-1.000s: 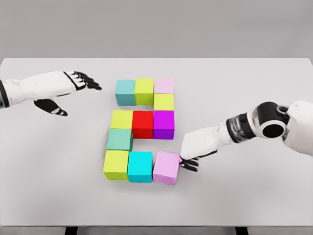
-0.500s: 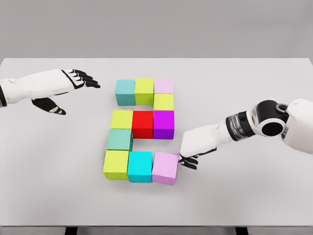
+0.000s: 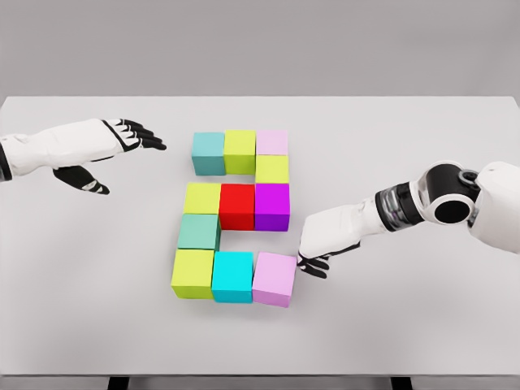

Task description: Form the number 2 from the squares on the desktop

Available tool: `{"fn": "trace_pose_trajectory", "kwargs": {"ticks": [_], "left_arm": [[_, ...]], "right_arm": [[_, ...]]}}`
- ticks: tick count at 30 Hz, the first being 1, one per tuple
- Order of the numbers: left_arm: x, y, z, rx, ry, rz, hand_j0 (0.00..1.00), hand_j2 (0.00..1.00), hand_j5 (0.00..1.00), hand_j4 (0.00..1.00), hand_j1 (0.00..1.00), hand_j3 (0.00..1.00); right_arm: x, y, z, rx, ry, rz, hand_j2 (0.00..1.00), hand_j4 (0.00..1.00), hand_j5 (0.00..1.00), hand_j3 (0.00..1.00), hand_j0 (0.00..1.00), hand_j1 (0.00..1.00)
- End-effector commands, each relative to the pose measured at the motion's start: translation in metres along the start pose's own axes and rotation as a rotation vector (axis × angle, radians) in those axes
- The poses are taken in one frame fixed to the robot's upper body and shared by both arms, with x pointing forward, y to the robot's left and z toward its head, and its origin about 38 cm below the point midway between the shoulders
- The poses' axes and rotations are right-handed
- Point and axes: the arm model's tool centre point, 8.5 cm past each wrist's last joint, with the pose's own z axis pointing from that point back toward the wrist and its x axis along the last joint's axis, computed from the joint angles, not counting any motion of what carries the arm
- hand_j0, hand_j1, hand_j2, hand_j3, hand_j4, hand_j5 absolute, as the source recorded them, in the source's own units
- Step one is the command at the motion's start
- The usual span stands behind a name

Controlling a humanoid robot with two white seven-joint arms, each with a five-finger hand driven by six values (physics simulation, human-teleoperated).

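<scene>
Coloured cubes lie on the white table (image 3: pixel 422 325) in the shape of a 2. The top row is a teal cube (image 3: pixel 209 153), a lime cube (image 3: pixel 240 151) and a pale pink cube (image 3: pixel 272 142), with a yellow cube (image 3: pixel 272 169) under the pink one. The middle row holds a yellow cube (image 3: pixel 201 198), a red cube (image 3: pixel 237 205) and a purple cube (image 3: pixel 272 206). Below come a green-teal cube (image 3: pixel 199 231), a lime cube (image 3: pixel 192 273), a cyan cube (image 3: pixel 232 276) and a light pink cube (image 3: pixel 275 279). My right hand (image 3: pixel 313 262) touches the light pink cube's right side, fingers relaxed. My left hand (image 3: pixel 130 138) hovers open, left of the top row.
Wide bare tabletop lies to the left and right of the cubes and along the front edge. A grey wall stands behind the table's far edge.
The light pink cube slid slightly left against the cyan cube but stayed slightly askew. My right hand rose a little beside it. The left hand drifted slightly left.
</scene>
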Motion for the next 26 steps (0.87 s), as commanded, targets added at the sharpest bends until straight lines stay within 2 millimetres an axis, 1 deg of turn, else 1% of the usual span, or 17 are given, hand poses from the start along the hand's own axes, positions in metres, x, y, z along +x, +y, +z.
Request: {"fn": "trace_pose_trajectory", "kwargs": {"ticks": [1,7,9,12,14,15,16,18,19,20,21,24,26], "left_arm": [[0.0,0.0,0.0,0.003,0.001,0.005,1.0,1.0,1.0,1.0,1.0,1.0],[-0.004,0.0,0.002,0.004,0.011,0.011,1.0,1.0,1.0,1.0,1.0,1.0],[-0.004,-0.001,0.002,0.001,0.012,0.013,1.0,1.0,1.0,1.0,1.0,1.0],[-0.008,-0.002,0.004,0.001,0.025,0.017,1.0,1.0,1.0,1.0,1.0,1.0],[-0.011,-0.003,0.005,-0.001,0.034,0.023,1.0,1.0,1.0,1.0,1.0,1.0],[-0.016,-0.005,0.008,-0.002,0.05,0.032,1.0,1.0,1.0,1.0,1.0,1.0],[-0.018,-0.005,0.009,-0.001,0.057,0.035,1.0,1.0,1.0,1.0,1.0,1.0],[-0.021,-0.007,0.01,-0.003,0.066,0.042,1.0,1.0,1.0,1.0,1.0,1.0],[-0.022,-0.007,0.011,-0.005,0.068,0.044,1.0,1.0,1.0,1.0,1.0,1.0],[-0.022,-0.007,0.01,-0.003,0.066,0.045,1.0,1.0,1.0,1.0,1.0,1.0],[-0.022,-0.007,0.01,-0.003,0.066,0.045,1.0,1.0,1.0,1.0,1.0,1.0],[-0.021,-0.008,0.009,-0.003,0.064,0.047,1.0,1.0,1.0,1.0,1.0,1.0],[-0.02,-0.008,0.007,-0.001,0.059,0.048,1.0,1.0,1.0,1.0,1.0,1.0]], "right_arm": [[0.0,-0.001,0.0,-0.004,-0.001,-0.004,0.16,0.16,0.16,0.16,0.16,0.16],[-0.003,-0.001,0.003,-0.003,0.009,-0.007,0.16,0.16,0.16,0.16,0.16,0.16],[-0.013,0.002,0.014,-0.009,0.049,-0.024,0.17,0.17,0.17,0.17,0.17,0.17],[-0.036,0.011,0.051,-0.026,0.16,-0.071,0.17,0.17,0.17,0.17,0.17,0.17],[-0.044,0.012,0.067,-0.039,0.203,-0.083,0.19,0.19,0.19,0.19,0.19,0.19],[-0.048,0.011,0.082,-0.057,0.235,-0.085,0.25,0.25,0.25,0.25,0.25,0.25],[-0.05,0.009,0.091,-0.069,0.257,-0.083,0.28,0.28,0.28,0.28,0.28,0.28],[-0.054,0.005,0.114,-0.096,0.306,-0.078,0.5,0.5,0.5,0.5,0.5,0.5],[-0.055,0.0,0.122,-0.115,0.323,-0.072,0.89,0.89,0.89,0.89,0.89,0.89],[-0.055,-0.003,0.127,-0.128,0.335,-0.069,1.0,1.0,1.0,1.0,1.0,1.0],[-0.056,0.002,0.14,-0.127,0.363,-0.077,1.0,1.0,1.0,1.0,1.0,1.0],[-0.057,0.001,0.148,-0.146,0.38,-0.078,1.0,1.0,1.0,1.0,1.0,1.0],[-0.057,0.001,0.149,-0.148,0.382,-0.078,1.0,1.0,1.0,1.0,1.0,1.0]]}}
